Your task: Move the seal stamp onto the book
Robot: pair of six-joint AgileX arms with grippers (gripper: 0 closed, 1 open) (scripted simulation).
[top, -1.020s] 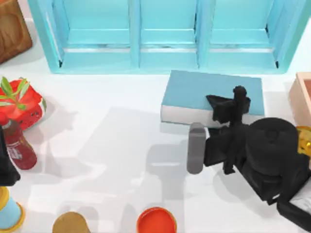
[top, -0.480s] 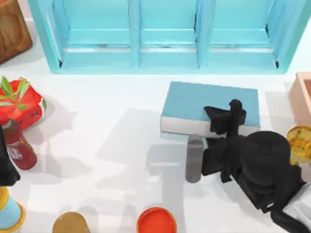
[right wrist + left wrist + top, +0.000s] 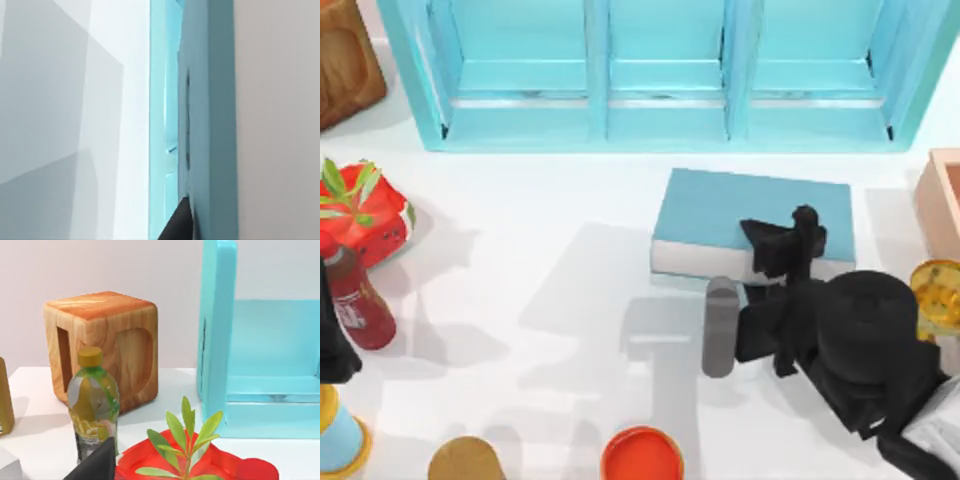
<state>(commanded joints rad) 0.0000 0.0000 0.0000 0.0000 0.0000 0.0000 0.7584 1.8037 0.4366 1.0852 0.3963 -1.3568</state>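
Note:
The teal-blue book (image 3: 720,205) is held up off the table in front of the shelf unit, right of the table's middle, white page edges facing the front. My right gripper (image 3: 782,248) grips the book's front right part, with the black arm (image 3: 865,340) trailing toward the front right corner. The seal stamp is hidden from view. A dark fingertip (image 3: 180,222) shows in the right wrist view against the held book. My left arm (image 3: 330,345) is parked at the table's left edge.
A light-blue shelf unit (image 3: 660,120) runs along the back. A wooden cube (image 3: 345,60), red plant pot (image 3: 365,215) and dark red bottle (image 3: 355,305) stand at the left. The gold trophy (image 3: 938,295) and a peach box (image 3: 942,200) sit at the right. An orange bowl (image 3: 642,455) is at the front.
Over the last second the book and my right gripper both shifted a little toward the table's front, and the trophy came out from behind the arm. Left arm unmoved.

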